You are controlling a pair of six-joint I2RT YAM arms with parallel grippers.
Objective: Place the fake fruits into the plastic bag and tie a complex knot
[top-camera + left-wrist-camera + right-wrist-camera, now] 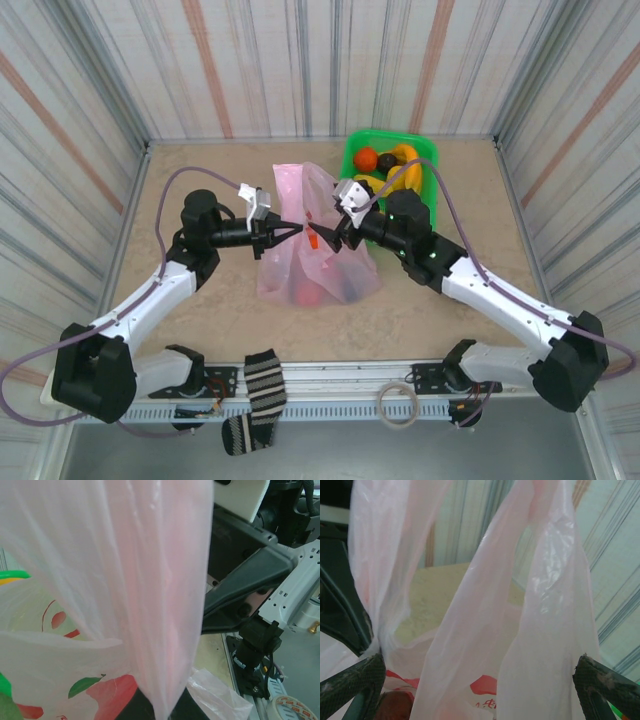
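- The left gripper point(287, 232) has its jaws clamped together on one strap of the thin translucent pink plastic carrier bag point(300, 272). In the left wrist view the strap rises as a taut band from between the dark fingers point(134, 708).
- The right gripper point(325, 238) meets it tip to tip above the bag, jaws spread wide and gripping nothing. In the right wrist view its dark fingers point(351, 684) sit at the lower corners, with both straps hanging between them.
- Both arms reach in from the near edge of the desk point(200, 190), elbows out, forearms roughly level.
- The bag stands at the desk's middle. Reddish and dark glossy plastic toy fruits point(312, 292) show through its lower part.
- A green plastic basket point(352, 150) at the far edge, just behind the right wrist, holds a red ball, a dark ball and yellow bananas.
- A striped sock point(265, 385) and a tape roll point(400, 404) lie on the near rail.
- The left wrist view alone shows the bag's printed red apple point(107, 692).
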